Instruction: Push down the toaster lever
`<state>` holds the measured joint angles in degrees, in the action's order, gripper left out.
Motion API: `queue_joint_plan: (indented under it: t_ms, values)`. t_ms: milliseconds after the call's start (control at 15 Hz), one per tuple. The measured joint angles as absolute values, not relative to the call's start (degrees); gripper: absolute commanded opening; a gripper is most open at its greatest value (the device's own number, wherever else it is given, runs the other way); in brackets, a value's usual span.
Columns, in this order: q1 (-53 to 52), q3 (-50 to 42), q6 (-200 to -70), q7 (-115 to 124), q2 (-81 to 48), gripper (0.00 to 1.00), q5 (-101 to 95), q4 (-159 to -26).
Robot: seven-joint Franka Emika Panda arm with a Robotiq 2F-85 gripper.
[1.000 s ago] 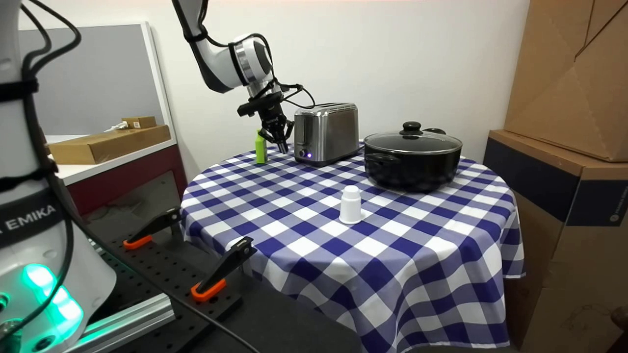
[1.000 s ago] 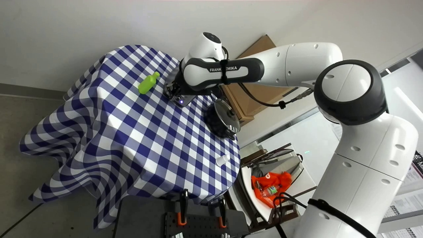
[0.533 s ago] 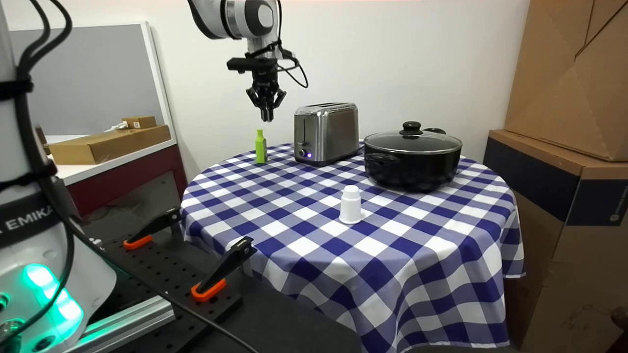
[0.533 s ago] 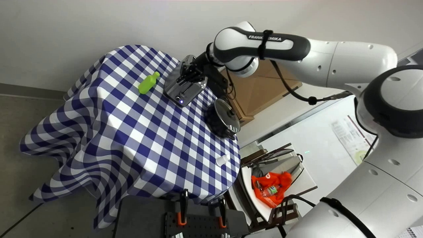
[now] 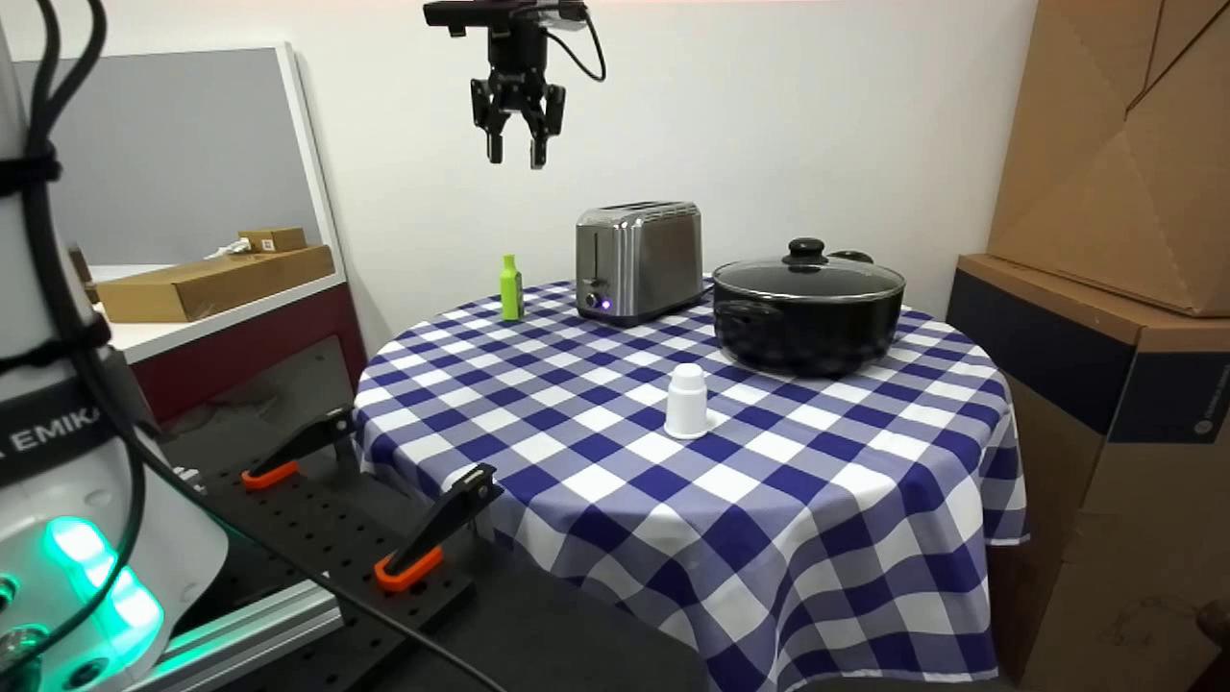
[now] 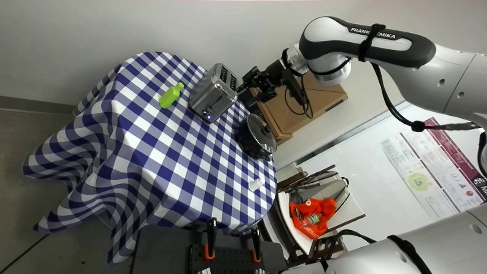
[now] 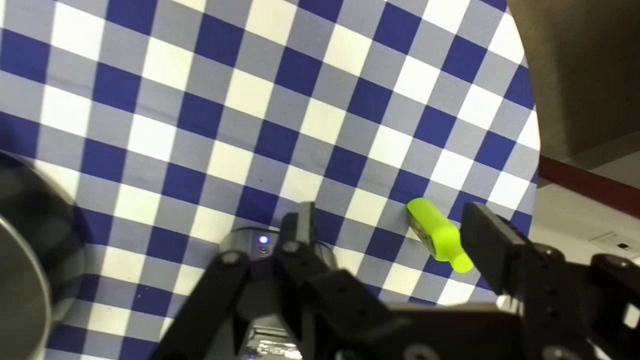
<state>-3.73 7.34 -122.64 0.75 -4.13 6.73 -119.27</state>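
Note:
A steel toaster (image 5: 663,259) stands at the back of the table. Its lever (image 5: 596,282) appears low in the slot on the front face, above a lit blue light. High above the table in an exterior view, my gripper (image 5: 517,154) hangs pointing down, apart from the toaster. Its jaws are spread wide with nothing held. In the wrist view, one finger (image 7: 306,222) covers part of the toaster front, and the lever is hidden there. The toaster (image 6: 211,99) shows its bread slots in an exterior view, with the gripper (image 6: 244,95) overlapping the space beside it.
A green bottle (image 5: 511,291) stands upright beside the toaster. A black lidded pot (image 5: 809,322) is on the toaster's other side. Nearer the table's front is a small white container (image 5: 687,404). Two clamps (image 5: 437,524) stick up by the robot base, and cardboard boxes (image 5: 1105,404) flank the table.
My gripper has risen from low in front of the toaster to well above it. Its jaws, shut before, have spread apart. The toaster, bottle and pot have stayed in place.

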Motion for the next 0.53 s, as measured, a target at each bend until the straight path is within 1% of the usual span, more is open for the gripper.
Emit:
queue_joint_plan:
  t_ms: [267, 533]
  values:
    - [-2.90, 4.32, -120.55, 5.66, 0.59, 1.00, 1.01, -122.09]
    - [-2.09, 3.15, -119.78, 9.11, 3.23, 1.00, -1.11, -123.51]
